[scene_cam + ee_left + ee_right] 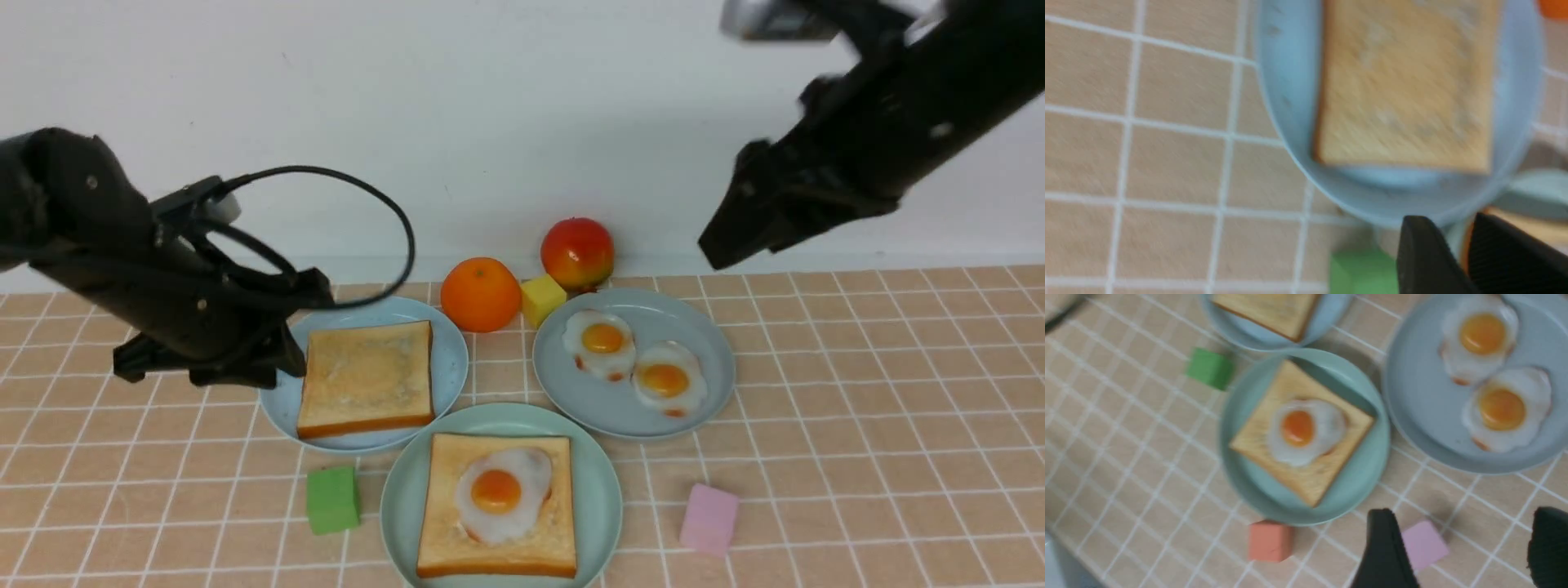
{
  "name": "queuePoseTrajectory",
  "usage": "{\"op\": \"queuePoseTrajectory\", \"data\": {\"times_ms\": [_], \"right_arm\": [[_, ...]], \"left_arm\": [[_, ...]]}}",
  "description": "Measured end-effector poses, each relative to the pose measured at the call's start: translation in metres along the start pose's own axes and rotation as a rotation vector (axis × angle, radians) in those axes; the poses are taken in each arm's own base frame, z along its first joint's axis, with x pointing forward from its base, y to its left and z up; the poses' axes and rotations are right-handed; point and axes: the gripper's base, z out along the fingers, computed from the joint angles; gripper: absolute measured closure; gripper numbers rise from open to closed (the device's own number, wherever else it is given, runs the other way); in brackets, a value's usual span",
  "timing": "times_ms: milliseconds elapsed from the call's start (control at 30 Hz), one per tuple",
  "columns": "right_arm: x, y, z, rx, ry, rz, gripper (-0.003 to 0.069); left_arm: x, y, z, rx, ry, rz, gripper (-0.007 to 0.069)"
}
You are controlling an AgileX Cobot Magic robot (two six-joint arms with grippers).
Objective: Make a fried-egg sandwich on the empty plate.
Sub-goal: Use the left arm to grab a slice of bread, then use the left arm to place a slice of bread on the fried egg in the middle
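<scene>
The mint-green plate (pixel 397 498) sits at the front centre and holds one toast slice (pixel 445 543) with a fried egg (pixel 500 492) on top; both also show in the right wrist view (pixel 1306 433). A second toast slice (pixel 367 377) lies on the light blue plate (pixel 451 359). My left gripper (pixel 314 296) hovers low by that plate's left rim; in its wrist view (pixel 1455 222) the jaws are nearly together and hold nothing. My right gripper (pixel 718 249) is raised high at the right, with its jaws (pixel 1466 512) wide open and empty.
A grey-blue plate (pixel 710 367) holds two more fried eggs (pixel 602 343). An orange (pixel 481 294), a yellow cube (pixel 543 300) and an apple (pixel 577 253) stand at the back. A green cube (pixel 332 500), a pink cube (pixel 709 518) and a salmon cube (pixel 1270 541) lie near the mint plate.
</scene>
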Motion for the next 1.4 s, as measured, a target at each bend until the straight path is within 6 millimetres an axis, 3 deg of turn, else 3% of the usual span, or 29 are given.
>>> {"op": "queuePoseTrajectory", "data": {"times_ms": [133,267,367,500,600,733,867,933,1067,1167,1233,1367,1400], "right_arm": [[0.024,0.027,-0.02,-0.011,-0.068,-0.08,0.0204],[0.065,0.043,-0.036,-0.009,-0.134,-0.149,0.0267],[0.092,0.05,-0.053,0.008,-0.205,-0.164,0.0385],[0.119,0.057,-0.064,0.01,-0.279,-0.178,0.0622],[0.133,0.06,-0.07,0.012,-0.325,-0.182,0.067],[0.142,0.061,-0.072,0.021,-0.354,-0.184,0.0671],[0.143,0.061,-0.073,0.025,-0.37,-0.183,0.0671],[0.143,0.061,-0.073,0.025,-0.371,-0.183,0.0669],[0.143,0.061,-0.073,0.026,-0.375,-0.183,0.0668],[0.143,0.061,-0.073,0.027,-0.376,-0.183,0.0666],[0.143,0.061,-0.073,0.027,-0.376,-0.183,0.0664],[0.142,0.061,-0.073,0.027,-0.377,-0.183,0.0662],[0.142,0.061,-0.073,0.027,-0.377,-0.183,0.0662]], "left_arm": [[-0.014,0.002,0.023,-0.014,0.018,-0.013,0.0338],[-0.028,0.002,0.048,-0.03,0.021,-0.004,0.0304],[-0.032,0.006,0.066,-0.06,0.022,0.022,0.0302],[-0.033,0.011,0.081,-0.077,0.024,0.031,0.0302],[-0.032,0.014,0.09,-0.084,0.032,0.028,0.0306],[-0.031,0.014,0.094,-0.083,0.035,0.031,0.0363],[-0.032,0.014,0.094,-0.079,0.037,0.058,0.0582],[-0.032,0.014,0.093,-0.079,0.04,0.063,0.0627],[-0.033,0.011,0.085,-0.075,0.034,0.071,0.0637],[-0.037,0.005,0.068,-0.06,0.001,0.08,0.0637],[-0.042,-0.002,0.046,-0.04,-0.05,0.094,0.0637],[-0.045,-0.021,-0.018,0.032,-0.166,0.117,0.0637],[-0.045,-0.021,-0.018,0.033,-0.163,0.117,0.0637]]}}
